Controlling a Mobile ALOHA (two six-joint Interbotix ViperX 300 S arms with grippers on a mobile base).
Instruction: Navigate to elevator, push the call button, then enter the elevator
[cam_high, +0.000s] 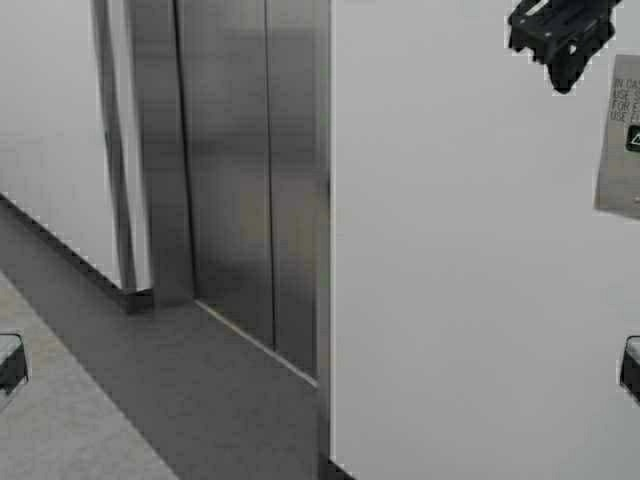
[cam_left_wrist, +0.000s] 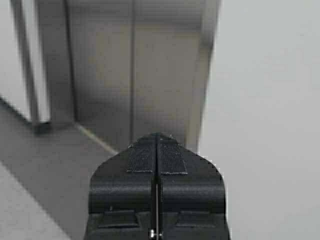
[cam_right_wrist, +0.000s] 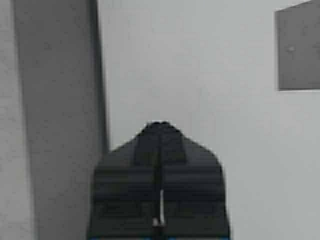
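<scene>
Brushed silver-grey elevator (cam_high: 245, 170) doors, plain white wall (cam_high: 460, 280), dark grey floor (cam_high: 150, 380), black right end effector (cam_high: 560, 35).

Probably an office-building lift lobby, brushed-steel elevator (cam_high: 228, 170) doors, plain white wall (cam_high: 460, 300), grey floor (cam_high: 120, 380)

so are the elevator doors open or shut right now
Shut. The elevator doors meet along a dark centre seam with no gap, in both the high and left wrist views; no cabin interior shows.
</scene>
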